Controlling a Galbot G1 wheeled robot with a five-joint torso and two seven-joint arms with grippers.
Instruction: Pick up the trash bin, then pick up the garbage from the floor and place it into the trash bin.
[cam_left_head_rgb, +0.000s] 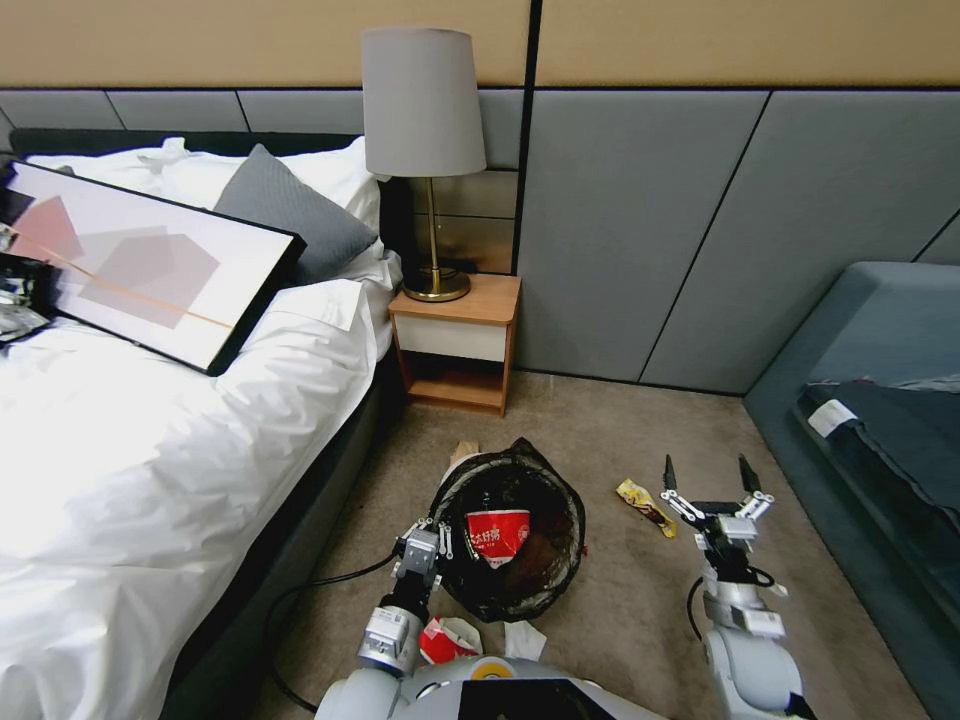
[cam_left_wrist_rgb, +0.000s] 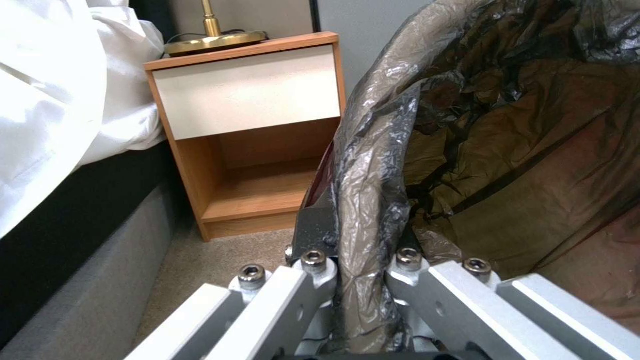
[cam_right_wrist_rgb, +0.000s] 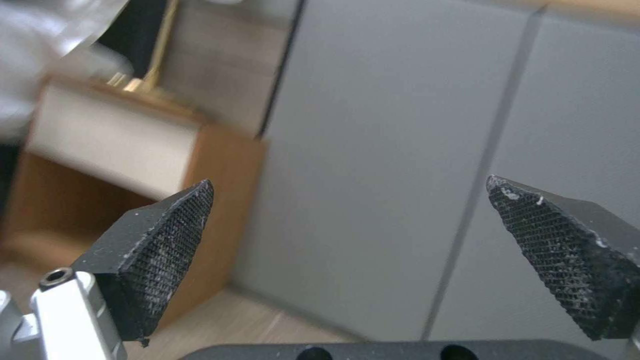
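Head view: left gripper (cam_left_head_rgb: 432, 543) clenched on trash bin (cam_left_head_rgb: 510, 535) rim; light, liner slippery. Right gripper (cam_left_head_rgb: 712, 480) released, above yellow wrapper (cam_left_head_rgb: 645, 505); flimsy, pinch mid-body.

left hand (cam_left_head_rgb: 432, 545) clamped tight, arm low and forward; right hand (cam_left_head_rgb: 708, 478) raised, fingers (cam_right_wrist_rgb: 163, 240) spread wide.

The trash bin (cam_left_head_rgb: 510, 535) is held off the floor (cam_left_head_rgb: 620, 620) before the nightstand (cam_left_head_rgb: 455, 340), with a cup (cam_left_head_rgb: 497, 533) inside it. The left tool (cam_left_head_rgb: 432, 540) is closed on the bin's near-left rim — the liner pinched between its fingers (cam_left_wrist_rgb: 313, 235). To the bin's right lies a wrapper (cam_left_head_rgb: 646, 505), and just right of that the right tool (cam_left_head_rgb: 712, 478) hangs with fingers spread. Near the robot, two scraps (cam_left_head_rgb: 450, 638) lie before the bin. The bed (cam_left_head_rgb: 150, 450) runs along the left; a lamp (cam_left_head_rgb: 425, 150) stands on the nightstand.
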